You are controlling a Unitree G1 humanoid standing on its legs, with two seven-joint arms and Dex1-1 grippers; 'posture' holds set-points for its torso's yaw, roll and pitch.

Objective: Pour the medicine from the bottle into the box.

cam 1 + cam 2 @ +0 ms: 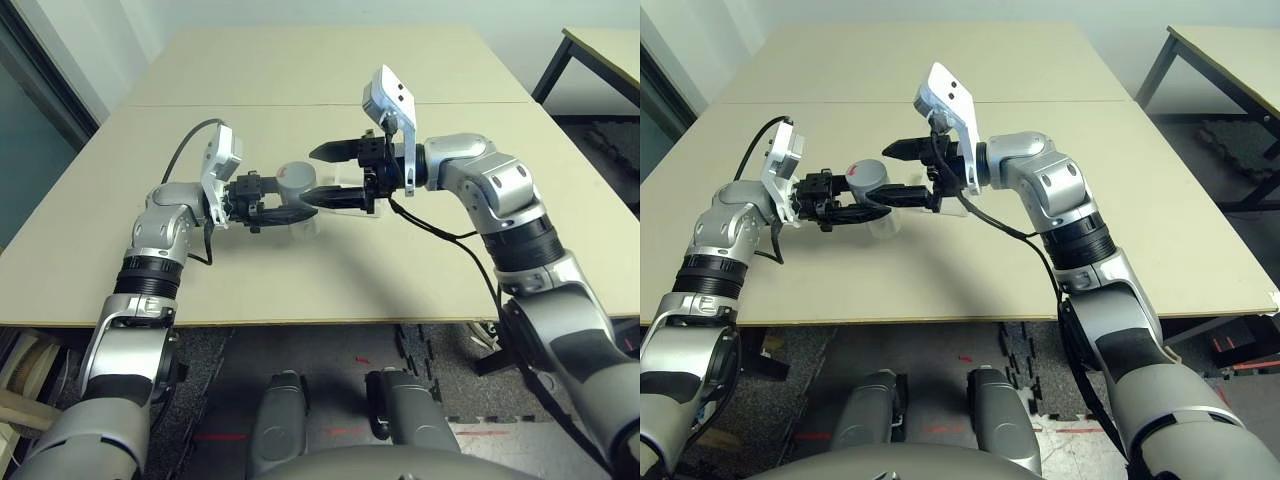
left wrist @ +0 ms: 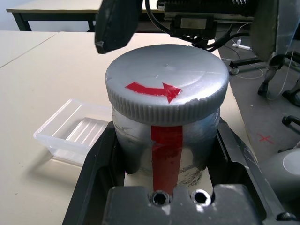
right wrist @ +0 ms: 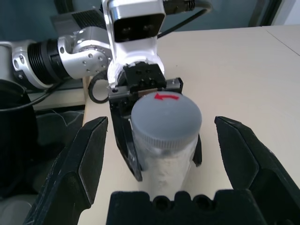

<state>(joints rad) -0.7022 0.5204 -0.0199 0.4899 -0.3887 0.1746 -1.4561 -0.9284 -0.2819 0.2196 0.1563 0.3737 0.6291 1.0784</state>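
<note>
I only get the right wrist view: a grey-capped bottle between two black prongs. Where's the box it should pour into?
Observer: The clear plastic box lies on the table close by the bottle; the left wrist view shows it.
Operator: Anything in it yet?
Observer: It looks empty, and the cap is on the bottle.
Operator: Any markings hidden from me?
Observer: A red strip runs down the bottle's side, below the cap's arrow.

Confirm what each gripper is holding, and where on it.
The left gripper clamps the bottle by its body, below the still-on cap. The right gripper holds nothing; it is open just short of the cap.
</note>
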